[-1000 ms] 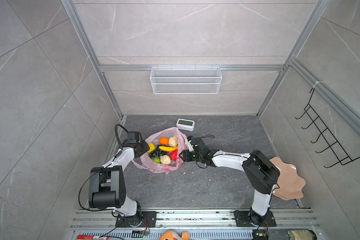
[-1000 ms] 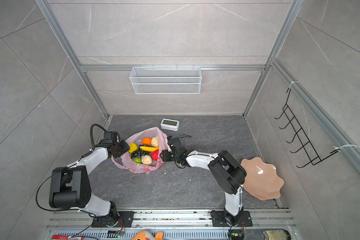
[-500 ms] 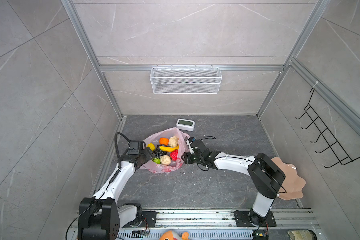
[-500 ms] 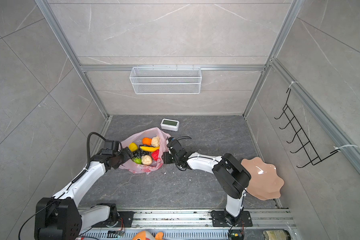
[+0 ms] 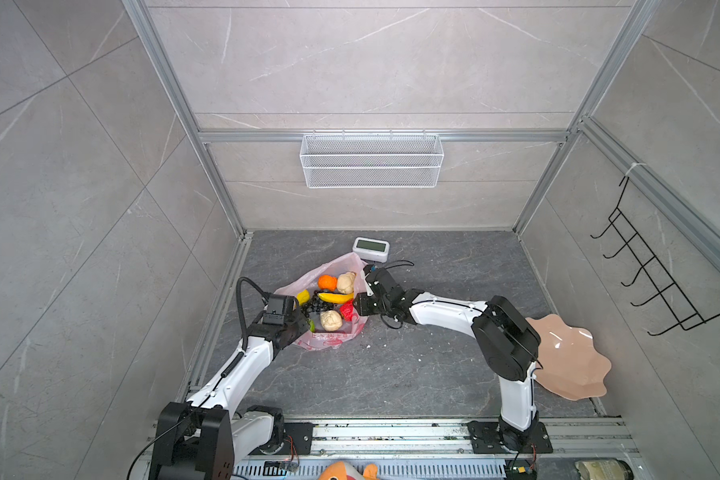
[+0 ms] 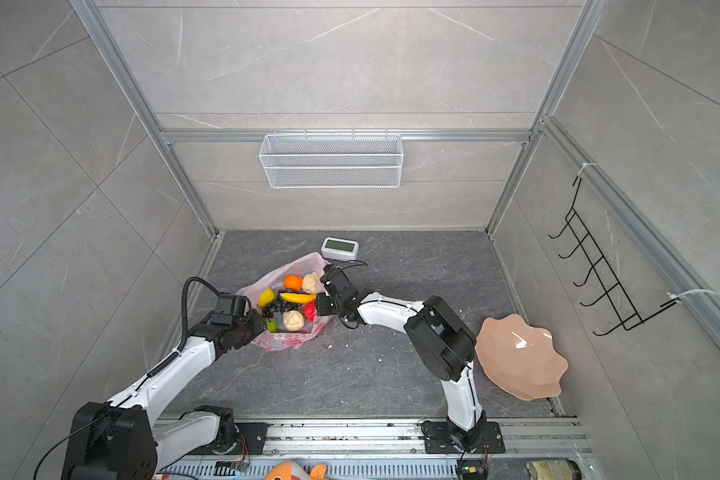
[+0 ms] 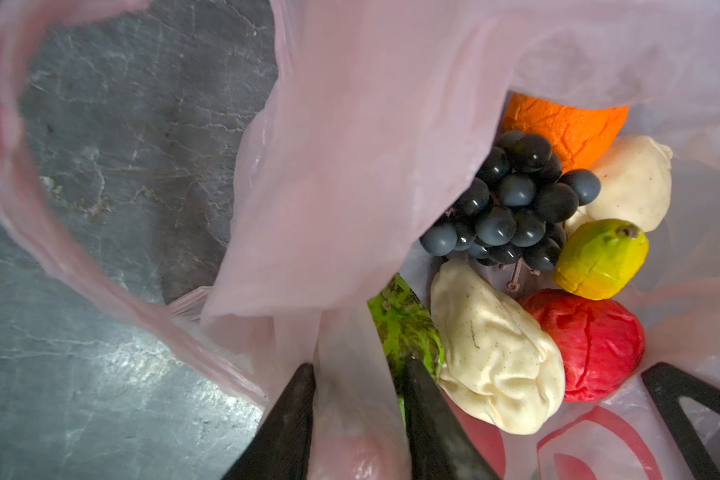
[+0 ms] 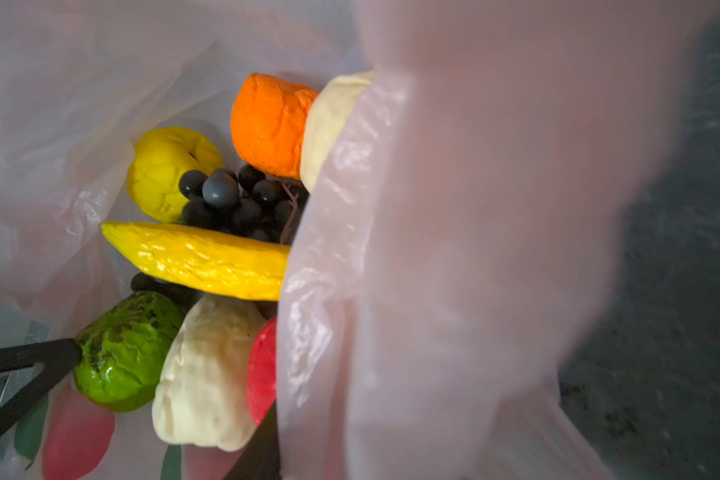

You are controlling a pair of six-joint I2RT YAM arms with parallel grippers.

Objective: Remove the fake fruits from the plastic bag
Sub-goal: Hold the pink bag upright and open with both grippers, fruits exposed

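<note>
The pink plastic bag lies open on the floor. Inside it are the fake fruits: an orange, a banana, a lemon, grapes, a red apple, a green fruit and two beige lumps. My left gripper is partly open around the bag's near-left rim, with film bunched between its fingers. My right gripper is shut on the right rim. One of its fingers shows inside the bag beside the apple, and film hides the other.
A white digital clock lies just behind the bag. A peach scalloped bowl leans at the right wall. A wire basket hangs on the back wall and a black hook rack on the right wall. An orange plush sits by the front rail.
My left arm has stretched low and its gripper has moved from the bag's left side to its near-left corner. It opened wide, and its fingers still stand apart with the film between them. The right gripper narrowed, staying at the right rim.
</note>
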